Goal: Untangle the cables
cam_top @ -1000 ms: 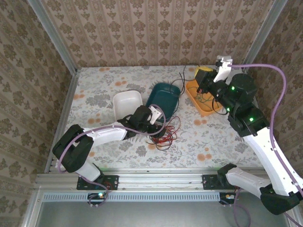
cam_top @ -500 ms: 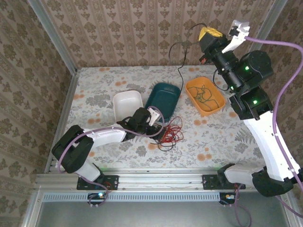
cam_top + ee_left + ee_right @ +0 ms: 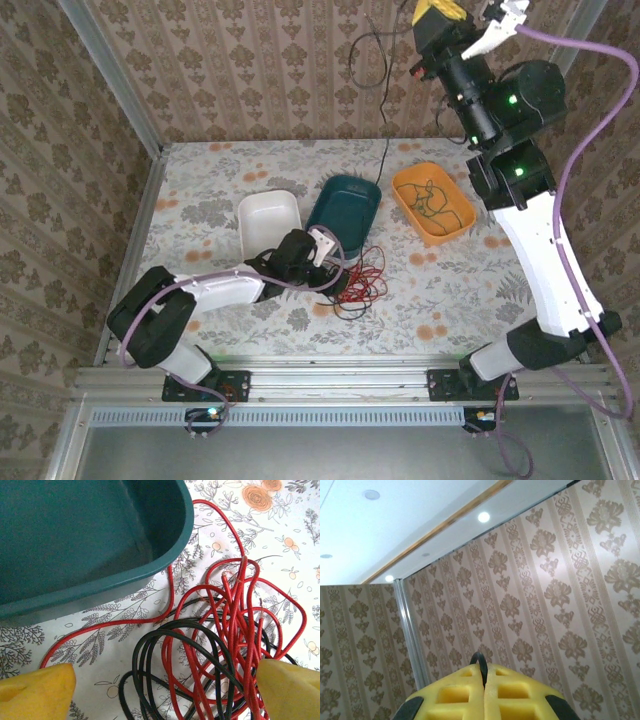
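Hanging black cable (image 3: 387, 130), pinched in right claw (image 3: 437, 12)

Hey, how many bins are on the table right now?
3: a white bin at left, a teal bin beside it in the middle, and an orange bin at right with cable inside.

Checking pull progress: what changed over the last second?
The right end effector, shut on the black cable, rose from beside the orange tray and swung high upward, drawing the cable up with it. Roughly unchanged: the left end effector, open over the red and black tangle, plus the teal bin and white bin.
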Controlling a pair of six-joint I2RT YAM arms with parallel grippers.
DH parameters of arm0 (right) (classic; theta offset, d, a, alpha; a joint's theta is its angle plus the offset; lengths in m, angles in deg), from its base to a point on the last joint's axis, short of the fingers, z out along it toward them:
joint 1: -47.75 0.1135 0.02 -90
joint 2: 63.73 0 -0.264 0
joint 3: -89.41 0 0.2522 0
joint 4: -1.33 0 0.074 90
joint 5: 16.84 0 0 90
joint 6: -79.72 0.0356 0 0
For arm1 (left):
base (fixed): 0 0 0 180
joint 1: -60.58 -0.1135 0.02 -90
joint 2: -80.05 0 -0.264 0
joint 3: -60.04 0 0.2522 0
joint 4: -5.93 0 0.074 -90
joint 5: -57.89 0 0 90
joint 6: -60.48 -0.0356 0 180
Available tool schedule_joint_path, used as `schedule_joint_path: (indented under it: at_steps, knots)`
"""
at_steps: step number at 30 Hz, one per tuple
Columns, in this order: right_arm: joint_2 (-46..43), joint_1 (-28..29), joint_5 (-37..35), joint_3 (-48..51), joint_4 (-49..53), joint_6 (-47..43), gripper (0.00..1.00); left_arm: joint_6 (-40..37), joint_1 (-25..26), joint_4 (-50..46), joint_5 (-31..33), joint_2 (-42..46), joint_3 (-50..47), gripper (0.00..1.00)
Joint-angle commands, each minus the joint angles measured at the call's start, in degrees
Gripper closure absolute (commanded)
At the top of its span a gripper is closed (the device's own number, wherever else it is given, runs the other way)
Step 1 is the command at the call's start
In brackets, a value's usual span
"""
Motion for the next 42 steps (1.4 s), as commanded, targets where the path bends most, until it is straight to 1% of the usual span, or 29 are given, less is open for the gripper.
schedule_joint_path:
  at_steps: [1, 5, 9, 14, 18, 22, 25, 27, 31, 38, 42]
  knots:
    - [2.5, -0.2, -2.1, -6.9, -0.2, -1.2, 1.0, 0.9, 0.1, 2.9, -0.3, 4.5, -1.9, 0.04]
    - [4.5, -0.1, -2.3, -9.5, 0.9, -1.6, 1.0, 1.6, -0.7, 6.1, -0.8, 10.4, -3.3, 0.02]
    - [5.2, -0.1, -3.6, -9.5, 0.5, -2.0, 1.0, 3.6, -3.2, 7.3, -0.5, 16.0, -3.3, 0.01]
    - [6.4, -0.1, -3.5, -10.0, -1.0, -2.8, 1.0, 3.8, -5.1, 7.0, 2.0, 19.2, -2.3, 0.0]
    - [9.0, -0.1, -3.4, -12.5, 2.0, -3.2, 1.0, 4.1, -5.8, 5.6, 8.2, 19.3, -2.0, 0.0]
    - [11.2, -0.1, -3.2, -11.4, 4.1, -3.0, 1.0, 4.8, -6.0, 5.6, 13.7, 18.4, -3.1, 0.0]
    - [12.5, 0.0, -3.4, -10.2, 5.3, -2.9, 1.0, 5.7, -6.0, 5.5, 15.2, 17.8, -3.7, 0.0]
    - [13.3, 0.3, -3.3, -9.7, 4.8, -2.6, 1.0, 6.0, -6.0, 5.6, 14.9, 17.7, -4.1, 0.0]
    - [13.5, 1.4, -4.4, -11.9, 3.9, -4.0, 1.0, 6.2, -5.9, 5.3, 15.1, 18.1, -4.6, 0.0]
    - [11.9, 5.6, -8.2, -17.0, 1.9, -14.9, 1.0, 6.8, -5.9, 4.2, 17.1, 17.8, -4.8, 0.0]
    - [13.9, 6.2, -8.8, -22.6, 2.3, -17.8, 1.0, 7.2, -5.9, 4.5, 17.2, 17.5, -4.8, 0.0]
